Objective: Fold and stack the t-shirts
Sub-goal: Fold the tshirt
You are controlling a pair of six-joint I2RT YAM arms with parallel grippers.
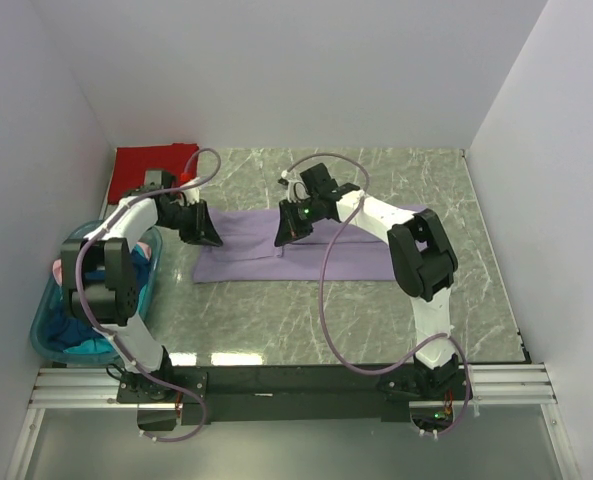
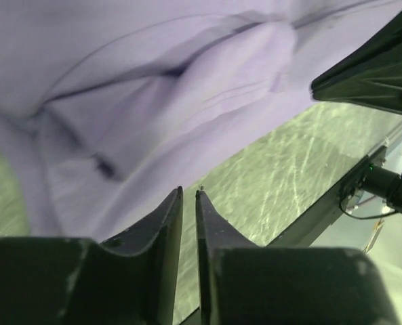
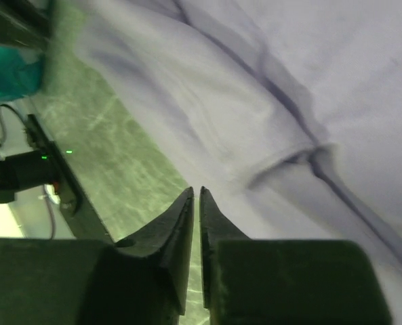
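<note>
Light purple t-shirt point(image 1: 361, 257) and red t-shirt point(image 1: 148, 160) lie on grey-green veined marble table point(image 1: 376, 315).

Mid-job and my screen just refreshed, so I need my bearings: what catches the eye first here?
The light purple t-shirt lies folded into a long band across the middle of the table, the left tool at its left end and the right tool over its middle, both slightly parted and holding nothing. A red t-shirt lies in the far left corner; a teal tub of more clothes sits at the left edge.
</note>
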